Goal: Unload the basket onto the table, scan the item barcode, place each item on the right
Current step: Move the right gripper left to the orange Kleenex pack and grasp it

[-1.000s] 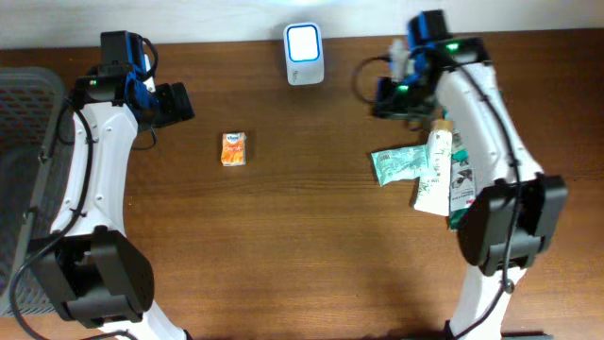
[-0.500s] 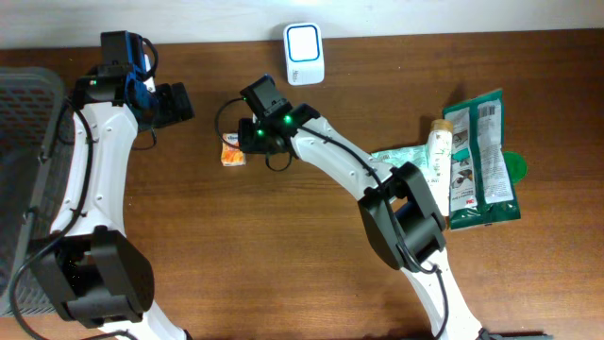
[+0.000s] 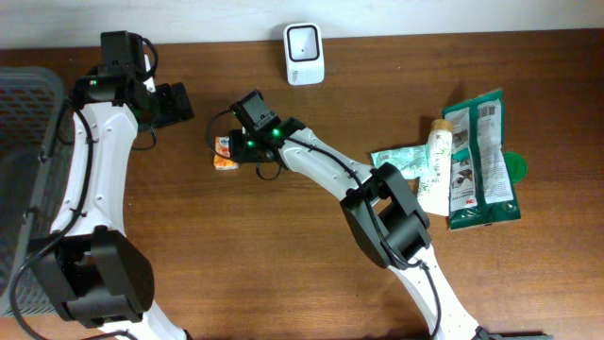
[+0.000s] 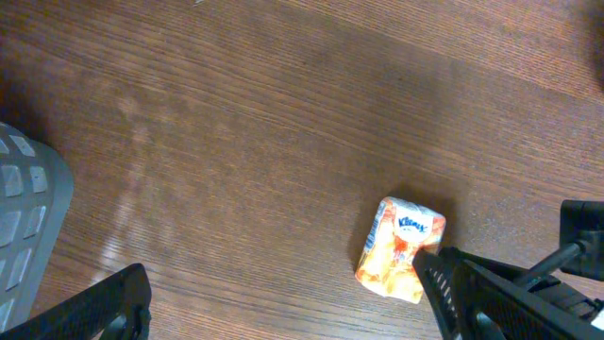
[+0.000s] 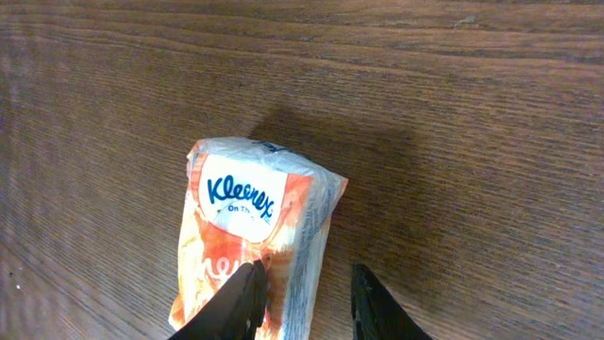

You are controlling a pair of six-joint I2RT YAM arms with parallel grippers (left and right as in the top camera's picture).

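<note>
**Task item.** The tissue pack (image 3: 224, 155), orange and white with a Kleenex label, lies flat on the surface (image 3: 283, 246). In the overhead view it sits left of centre, at about 7 o'clock from the scanner (image 3: 304, 53). The scanner stands at the 12 o'clock edge, well apart from the pack.

**Right gripper.** The right gripper (image 3: 232, 149) reaches across the surface and sits at the pack's 3 o'clock side. In the right wrist view its jaws are narrowly parted. One finger overlaps the pack's lower corner, and the other stands just beside the pack with bare wood showing between them. The jaws are not clamped on the pack.

**Left gripper.** The left gripper (image 3: 176, 102) is at about 10 o'clock from the pack and apart from it. In the left wrist view its fingers are spread wide, with nothing between them. In that view the pack lies near the right-hand finger, and whether they touch cannot be told.

**Other items.**
- A grey basket (image 3: 24, 161) sits at the 9 o'clock edge.
- Green packets (image 3: 481, 156), a white tube (image 3: 436, 165) and a teal pouch (image 3: 394, 162) lie bunched together at 3 o'clock.
</note>
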